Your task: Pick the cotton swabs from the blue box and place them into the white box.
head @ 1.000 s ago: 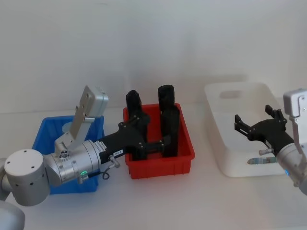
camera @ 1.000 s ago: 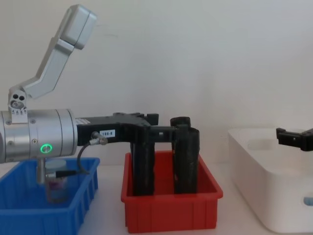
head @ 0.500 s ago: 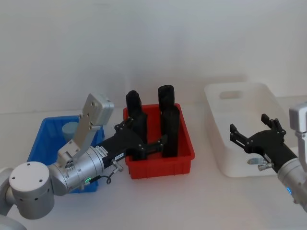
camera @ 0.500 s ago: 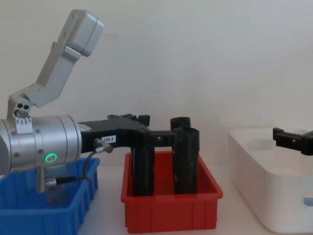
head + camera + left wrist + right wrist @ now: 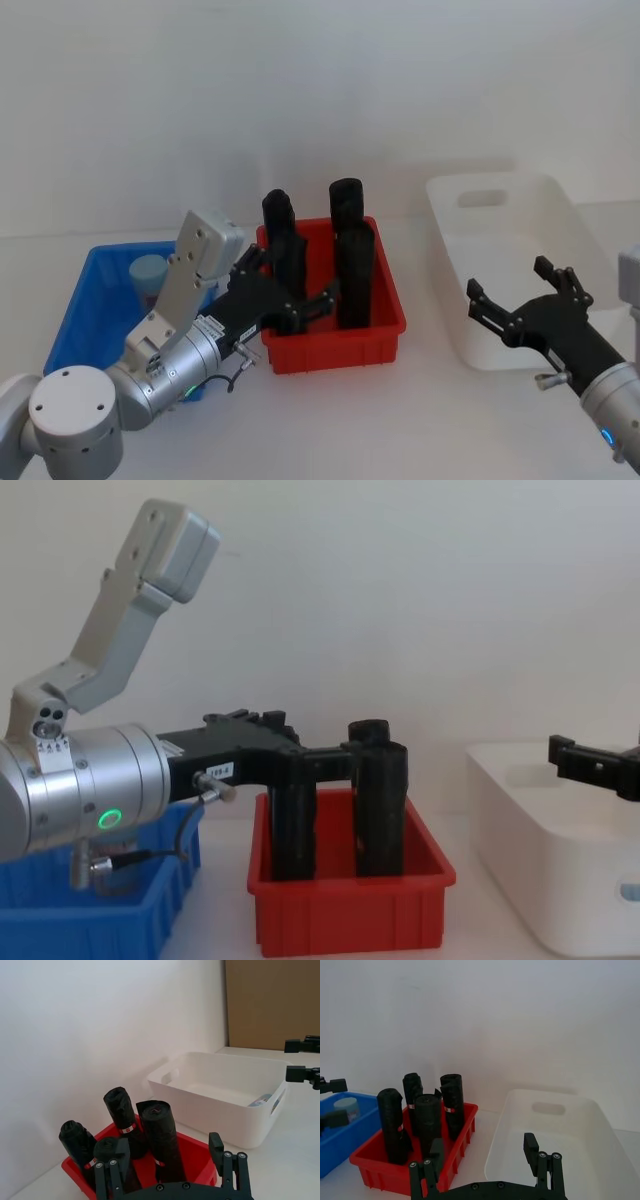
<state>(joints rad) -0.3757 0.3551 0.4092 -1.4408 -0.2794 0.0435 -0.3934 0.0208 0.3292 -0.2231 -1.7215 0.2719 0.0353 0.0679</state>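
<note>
Scene: a white bench [image 5: 400, 420] carries three bins in a row: the blue box [image 5: 95, 300] on the robot's left, a red bin [image 5: 335, 350] of upright black rolls [image 5: 355, 270] in the middle, and the white box [image 5: 510, 250] on the right.
Cotton swabs: one jar of cotton swabs [image 5: 148, 272], with a pale blue lid, stands at the far end of the blue box. A second jar [image 5: 260, 1101] seems to lie on its side inside the white box.
Left gripper: the left gripper [image 5: 290, 290] hovers over the near left corner of the red bin, just beside the rolls and away from the jar. Its fingers are spread wide and hold nothing.
Right gripper: the right gripper [image 5: 512, 285] hangs above the near edge of the white box, fingers wide and empty.
Step in hand: apparently between transfers, with the blue box's jar not yet picked.
Next move: the left arm would likely need to swing over the blue box, descend with fingers straddling the jar, then close gently on its round sides, avoiding the box walls.
</note>
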